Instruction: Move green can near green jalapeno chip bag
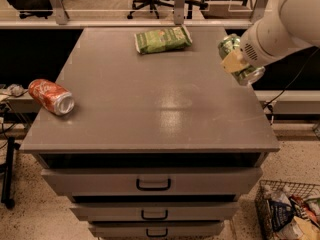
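The green can [241,59] is held tilted in my gripper [235,61], lifted above the right edge of the grey cabinet top [160,94]. The gripper is shut on it; a pale finger [231,63] crosses the can's side. The green jalapeno chip bag [163,39] lies flat at the back middle of the top, to the left of and behind the can, with a gap between them.
A red-orange can [51,96] lies on its side at the left edge of the top. Drawers with dark handles [153,185] are below. A wire basket [290,211] with packets stands on the floor at lower right. Office chairs stand behind.
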Motion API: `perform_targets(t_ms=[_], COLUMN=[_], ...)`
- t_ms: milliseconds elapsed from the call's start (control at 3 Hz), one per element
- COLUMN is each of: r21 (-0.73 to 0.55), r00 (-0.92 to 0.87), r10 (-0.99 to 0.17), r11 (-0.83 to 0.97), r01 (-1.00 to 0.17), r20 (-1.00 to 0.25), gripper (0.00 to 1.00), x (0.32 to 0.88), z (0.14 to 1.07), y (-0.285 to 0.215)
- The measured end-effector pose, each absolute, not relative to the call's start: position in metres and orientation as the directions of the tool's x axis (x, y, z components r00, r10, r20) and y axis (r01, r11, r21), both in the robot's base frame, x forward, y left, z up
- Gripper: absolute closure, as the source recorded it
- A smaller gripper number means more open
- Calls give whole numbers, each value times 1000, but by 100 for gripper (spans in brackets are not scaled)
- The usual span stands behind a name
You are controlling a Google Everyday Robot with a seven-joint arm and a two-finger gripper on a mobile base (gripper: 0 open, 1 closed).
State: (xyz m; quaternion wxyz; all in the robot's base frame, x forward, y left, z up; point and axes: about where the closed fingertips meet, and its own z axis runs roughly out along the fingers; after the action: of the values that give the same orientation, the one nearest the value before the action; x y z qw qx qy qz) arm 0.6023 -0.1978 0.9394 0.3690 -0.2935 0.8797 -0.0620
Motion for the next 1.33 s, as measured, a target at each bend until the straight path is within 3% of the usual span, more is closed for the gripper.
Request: perform_targets(t_ms=[667, 1333], r21=[-305, -199], r00=[-398, -222], r10=[-486, -357], r11=[846, 829], r01=[-436, -522], r20=[-779, -907], gripper=[100, 100], x=[670, 751], z=[971, 984], y=[-198, -158])
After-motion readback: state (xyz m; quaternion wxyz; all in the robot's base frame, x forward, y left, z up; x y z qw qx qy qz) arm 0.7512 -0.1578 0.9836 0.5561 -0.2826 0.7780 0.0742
